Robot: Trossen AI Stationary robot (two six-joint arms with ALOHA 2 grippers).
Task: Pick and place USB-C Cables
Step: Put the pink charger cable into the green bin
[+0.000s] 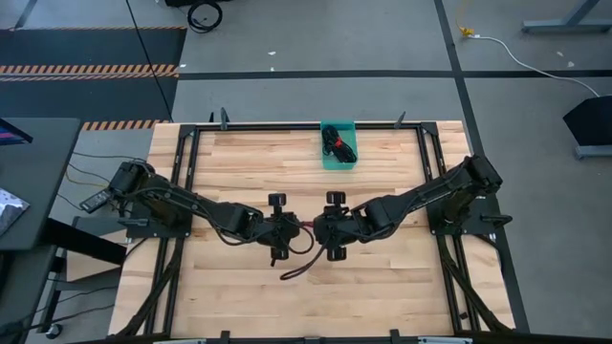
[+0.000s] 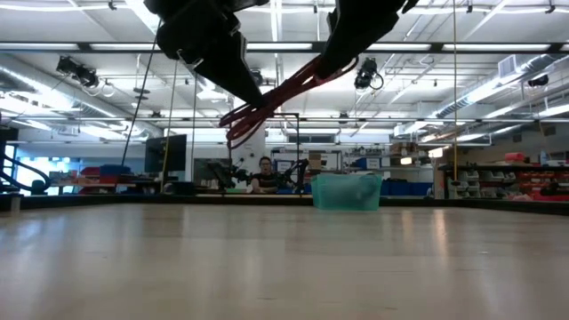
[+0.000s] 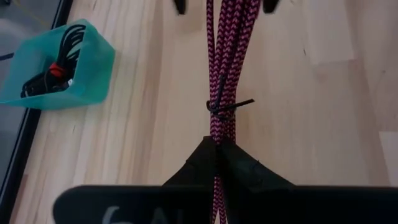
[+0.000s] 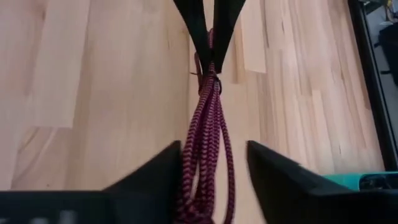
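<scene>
One purple-magenta braided USB-C cable [image 3: 222, 56], bundled with a thin black twist tie [image 3: 221, 106], hangs in the air over the table's middle [image 1: 304, 227]. My left gripper [image 3: 217, 144] comes from the table's left and is shut on it. My right gripper [image 4: 214, 158] faces it from the table's right and is open, with a finger on each side of the bundle [image 4: 202, 137]. Loose loops [image 2: 238, 124] droop below my left gripper [image 2: 253, 96]. A teal bin [image 1: 338, 145] at the far edge holds several black cables with red ties. My left gripper pinches the cable bundle between its two fingers just behind the twist tie [image 3: 217, 127]. It comes slanting down from the table's left, fingers lying along the strands. The cable is lifted clear of the table, its loops [image 1: 296, 266] hanging slack. My right gripper: the strands run close along one finger [image 4: 171, 165]; touching or not, I cannot tell.
The teal bin [image 3: 56, 65] stands against the far rail, slightly right of centre. A black frame [image 1: 191, 172] borders the wooden table on all sides. A person [image 2: 264, 174] sits well beyond the far edge.
</scene>
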